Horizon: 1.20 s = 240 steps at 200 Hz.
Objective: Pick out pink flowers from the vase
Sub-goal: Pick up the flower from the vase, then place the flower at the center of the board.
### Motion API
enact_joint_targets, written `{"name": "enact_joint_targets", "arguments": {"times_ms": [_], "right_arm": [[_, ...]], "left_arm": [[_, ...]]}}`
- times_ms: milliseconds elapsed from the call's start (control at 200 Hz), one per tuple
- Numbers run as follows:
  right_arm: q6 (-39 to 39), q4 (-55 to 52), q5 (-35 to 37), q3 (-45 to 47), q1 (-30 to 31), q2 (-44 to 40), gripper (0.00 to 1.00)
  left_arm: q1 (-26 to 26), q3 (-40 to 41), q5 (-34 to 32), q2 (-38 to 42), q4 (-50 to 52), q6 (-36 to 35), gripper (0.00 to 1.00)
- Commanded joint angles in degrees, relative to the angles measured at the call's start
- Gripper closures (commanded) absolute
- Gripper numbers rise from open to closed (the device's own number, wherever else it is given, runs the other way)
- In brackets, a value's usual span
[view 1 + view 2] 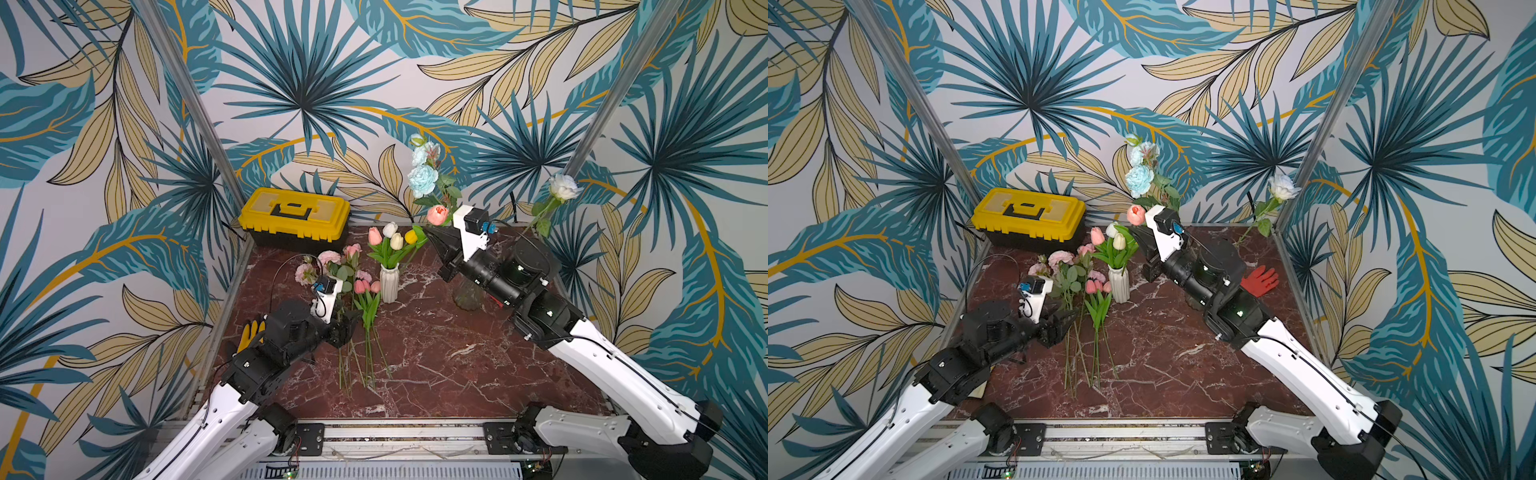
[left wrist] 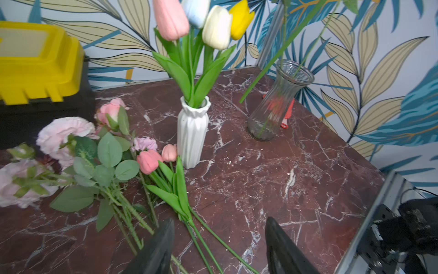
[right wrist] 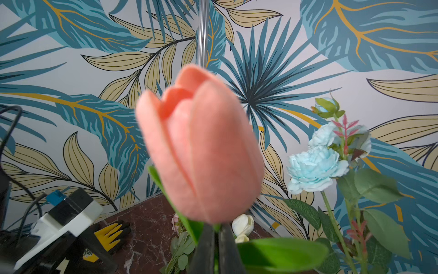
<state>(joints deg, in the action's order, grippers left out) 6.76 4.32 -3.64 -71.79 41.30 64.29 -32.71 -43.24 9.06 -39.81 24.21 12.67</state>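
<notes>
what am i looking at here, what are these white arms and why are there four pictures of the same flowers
These are two robot arms at a marble table. Two pictures look down from two overhead cameras; the other two come from a camera on each arm's wrist. Pink flowers lie on the table beside a white vase of tulips; a glass vase and a yellow toolbox stand nearby. The right pincer is shut on a pink tulip, held up in the air. The left pincer is open over the lying stems, holding nothing.
</notes>
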Motion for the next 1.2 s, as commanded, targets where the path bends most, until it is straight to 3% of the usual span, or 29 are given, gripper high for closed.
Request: {"name": "enact_joint_targets", "arguments": {"times_ms": [0, 240, 406, 631, 751, 1076, 1197], "right_arm": [[-2.6, -0.7, -4.4, 4.6, 0.2, -2.0, 1.0], [-8.4, 6.4, -14.5, 15.1, 0.2, -6.4, 1.0], [-12.4, 9.6, -21.5, 18.4, 0.2, -6.3, 1.0], [-14.8, 11.7, -24.1, 19.5, 0.6, -5.7, 1.0], [-15.2, 12.3, -25.0, 19.6, 0.8, -6.0, 1.0], [-16.3, 11.9, -26.6, 19.8, 0.7, -5.1, 1.0], [-17.0, 12.2, -27.1, 19.7, 0.8, -4.6, 1.0]], "left_arm": [[-0.2, 2.2, 8.2, -0.6, -6.0, -2.0, 0.38], [-0.3, 3.8, 14.3, -3.3, -14.6, -2.2, 0.38], [-0.2, 2.3, 23.4, -7.0, -17.6, -5.2, 0.37], [-0.4, -0.6, 33.1, -12.9, -17.6, -5.0, 0.38], [-0.6, -0.4, 32.2, -13.4, -17.7, -5.5, 0.42], [-0.7, -1.0, 32.8, -13.8, -17.6, -7.0, 0.75], [-0.8, -1.0, 33.1, -14.2, -17.7, -7.2, 0.94]]}}
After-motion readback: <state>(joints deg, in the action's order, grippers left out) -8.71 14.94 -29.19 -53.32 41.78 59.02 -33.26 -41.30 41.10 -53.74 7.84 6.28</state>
